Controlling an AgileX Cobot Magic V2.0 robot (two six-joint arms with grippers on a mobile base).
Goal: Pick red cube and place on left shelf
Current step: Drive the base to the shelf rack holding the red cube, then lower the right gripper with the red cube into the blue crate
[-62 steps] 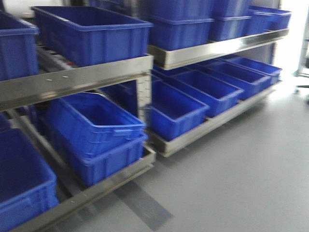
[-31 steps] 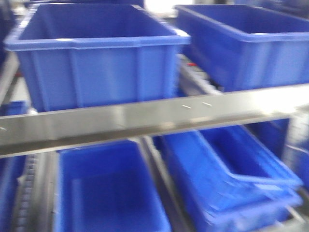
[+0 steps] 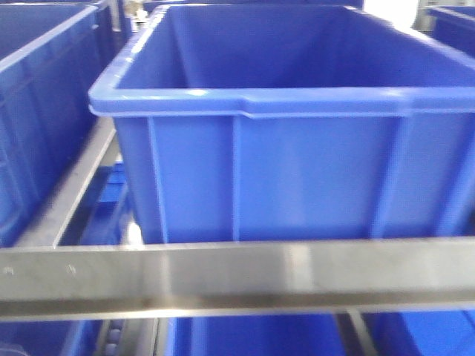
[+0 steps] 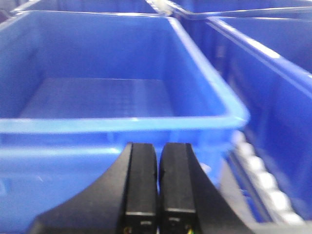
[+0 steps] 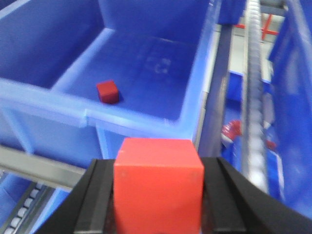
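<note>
My right gripper (image 5: pixel 159 163) is shut on a bright red cube (image 5: pixel 158 187), held just in front of a dark blue crate (image 5: pixel 141 119) on the left shelf. A second, darker red cube (image 5: pixel 107 91) lies on that crate's floor near the front wall. The shelf's flat steel front rail (image 3: pixel 237 278) crosses the front view below a big blue crate (image 3: pixel 297 178). In the left wrist view my left gripper (image 4: pixel 158 148) is shut with nothing in it, facing another blue crate (image 4: pixel 117 124) whose floor is bare.
More blue crates (image 3: pixel 37 111) stand on both sides and on the level below. A roller track (image 5: pixel 253 97) runs between crates to the right, with a small red object (image 5: pixel 233 129) under it. The rail (image 5: pixel 39 168) passes under the crate's front.
The front view has swung left and come much closer to the rack. One crate and the steel rail now fill it, where two shelf bays and the floor showed before.
</note>
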